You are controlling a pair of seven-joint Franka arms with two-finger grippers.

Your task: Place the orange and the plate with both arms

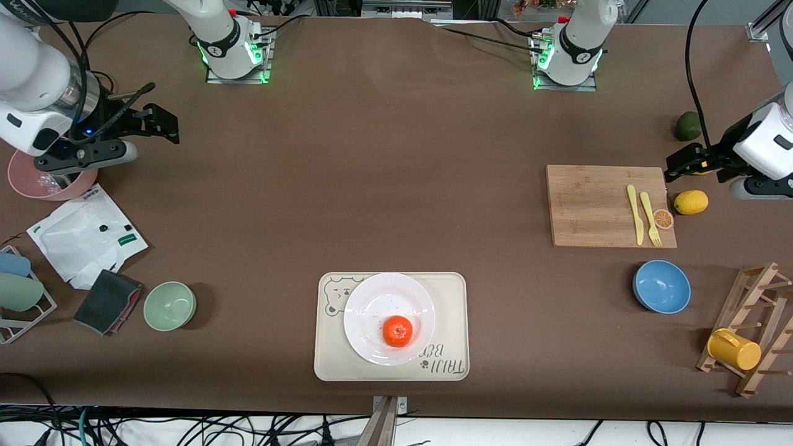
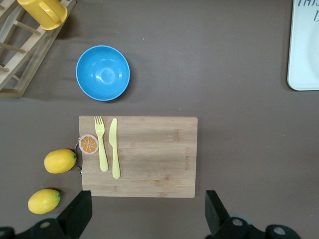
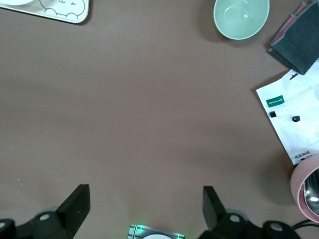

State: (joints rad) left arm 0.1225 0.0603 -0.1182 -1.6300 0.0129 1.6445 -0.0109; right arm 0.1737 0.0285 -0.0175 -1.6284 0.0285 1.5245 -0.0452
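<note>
1. Orange (image 1: 397, 331), small round bright orange-red fruit, sits on the round glossy white plate (image 1: 372, 303), low in the centre of the front view; it lies off the plate's middle, toward the rim nearer the camera.
2. Plate rests on the rectangular beige bear-print tray (image 1: 449, 310), which lies on the brown desk (image 1: 372, 186) near its lower edge.
3. Judged from this layout, both placements look done: fruit on plate, plate on tray, neither one held.
4. Left gripper (image 1: 681, 162) hangs at the right edge of the front view, over the desk just beside the wooden cutting board (image 1: 595, 204); its wrist view shows both fingers spread wide with nothing between them.
5. Right gripper (image 1: 162, 122) hangs at the upper left of the front view, over bare desk near the pink bowl (image 1: 25, 183); fingers likewise set wide apart and empty in its wrist view.
6. Both arms stand well apart from the tray, so they appear to be waiting; little seems left beyond parking them.
</note>
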